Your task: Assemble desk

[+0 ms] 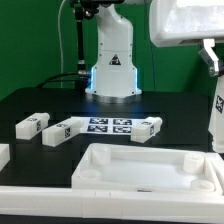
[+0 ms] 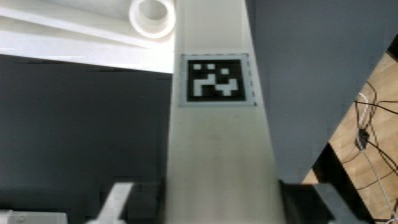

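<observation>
Exterior view: a black table (image 1: 40, 95) with the robot base (image 1: 112, 60) at the back and the white kit laid out in front of it.
Desk top: the desk top (image 1: 100, 160) lies flat just behind the long white rail nearest the camera, rimmed side up.
Loose legs: the left leg block (image 1: 30, 124) and the second leg block (image 1: 60, 130) lie close together on the exterior view's left. The right leg block (image 1: 148, 126) lies just beside the marker board on the other side.
Marker board: the marker board (image 1: 105, 125) lies flat between the second and right leg blocks.
Held leg: the held leg (image 1: 217, 115) stands upright at the exterior view's right edge, partly cut off. Its lower end is near the desk top's far corner, and contact there cannot be judged.
Gripper: the gripper (image 1: 209, 58) hangs above that leg. In the wrist view the gripper (image 2: 205, 198) is clamped on the held leg (image 2: 214, 140), with one finger against each long side.
Tag: a black-and-white tag (image 2: 214, 80) sits on the leg's facing side.
Beyond the leg: a white ring (image 2: 155, 15), possibly a socket in the desk top, though it is too blurred to be sure.
Cables: dark cables (image 2: 365, 130) lie off to one side.
</observation>
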Robot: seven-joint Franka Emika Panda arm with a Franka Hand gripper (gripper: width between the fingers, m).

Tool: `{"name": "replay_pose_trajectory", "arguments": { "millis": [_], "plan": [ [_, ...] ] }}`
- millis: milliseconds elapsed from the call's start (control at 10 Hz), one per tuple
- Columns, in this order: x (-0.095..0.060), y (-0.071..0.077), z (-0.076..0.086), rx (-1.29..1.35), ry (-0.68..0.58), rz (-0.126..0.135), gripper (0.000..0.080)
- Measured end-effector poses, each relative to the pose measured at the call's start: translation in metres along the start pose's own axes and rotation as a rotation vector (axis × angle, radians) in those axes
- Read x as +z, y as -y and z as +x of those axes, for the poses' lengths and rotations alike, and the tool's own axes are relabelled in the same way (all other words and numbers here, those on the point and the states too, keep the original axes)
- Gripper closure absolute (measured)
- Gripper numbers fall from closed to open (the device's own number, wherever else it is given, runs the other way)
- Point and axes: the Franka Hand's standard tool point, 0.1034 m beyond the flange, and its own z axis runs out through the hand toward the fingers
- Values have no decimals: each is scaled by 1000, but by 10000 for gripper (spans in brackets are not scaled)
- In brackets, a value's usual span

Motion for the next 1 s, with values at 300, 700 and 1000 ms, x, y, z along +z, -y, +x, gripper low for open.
{"name": "replay_pose_trajectory", "arguments": {
  "millis": [300, 700, 1000],
  "plan": [
    [9, -16, 21, -36, -28, -6, 509],
    [9, -18, 25, -39, -118, -20, 509],
    [13, -19, 24, -49, -144, -25, 509]
  ]
}}
